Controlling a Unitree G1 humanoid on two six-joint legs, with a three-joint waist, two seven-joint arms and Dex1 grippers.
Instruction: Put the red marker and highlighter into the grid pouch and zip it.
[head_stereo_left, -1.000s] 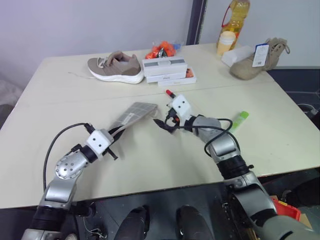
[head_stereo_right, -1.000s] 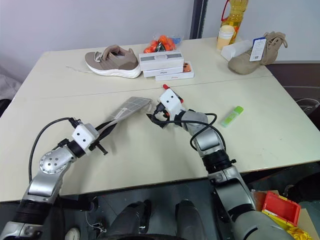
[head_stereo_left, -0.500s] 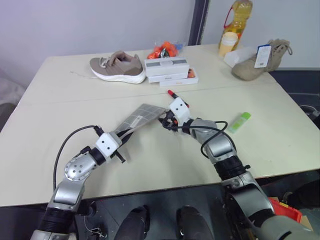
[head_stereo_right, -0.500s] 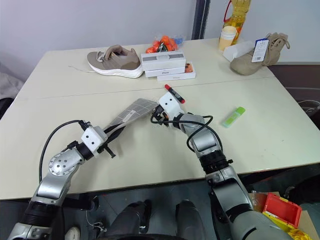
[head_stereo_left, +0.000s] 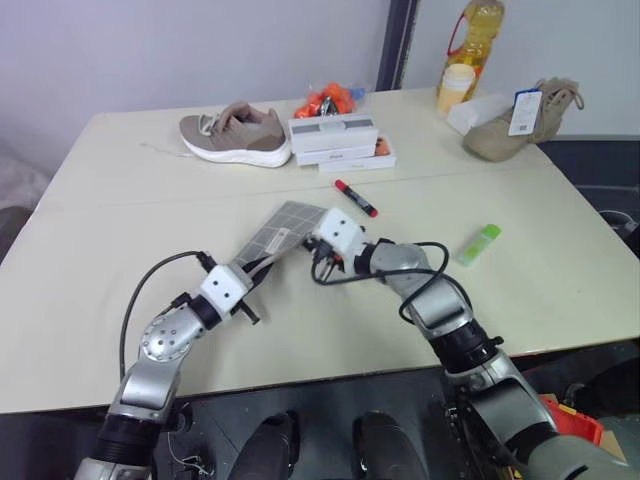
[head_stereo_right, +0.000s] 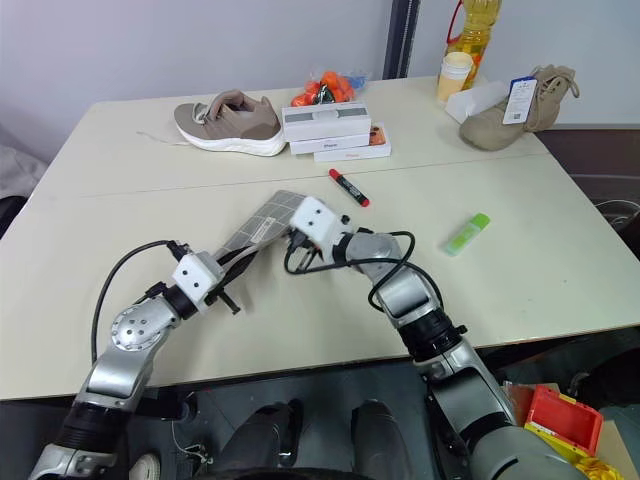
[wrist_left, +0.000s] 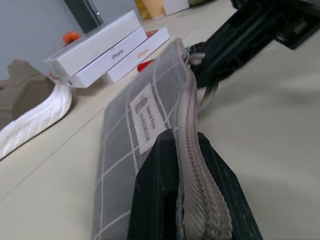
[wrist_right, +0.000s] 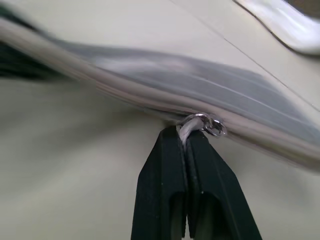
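Pouch (head_stereo_left: 285, 226) work sits mid-desk: the left hand (wrist_left: 182, 200) is clamped on the near end of the grid pouch, bracing it, so the right hand (wrist_right: 186, 142), pinched tight on the zipper pull (wrist_right: 202, 124), can likely slide it open. Toward the far edge lies the red marker (head_stereo_left: 355, 198); the highlighter (head_stereo_left: 477, 243) lies nearer the right edge, both waiting outside.

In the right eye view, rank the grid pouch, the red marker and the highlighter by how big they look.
1. grid pouch, clearly largest, though partly hidden.
2. and 3. red marker and highlighter: too alike to rank; the marker is slimmer, the highlighter thicker.
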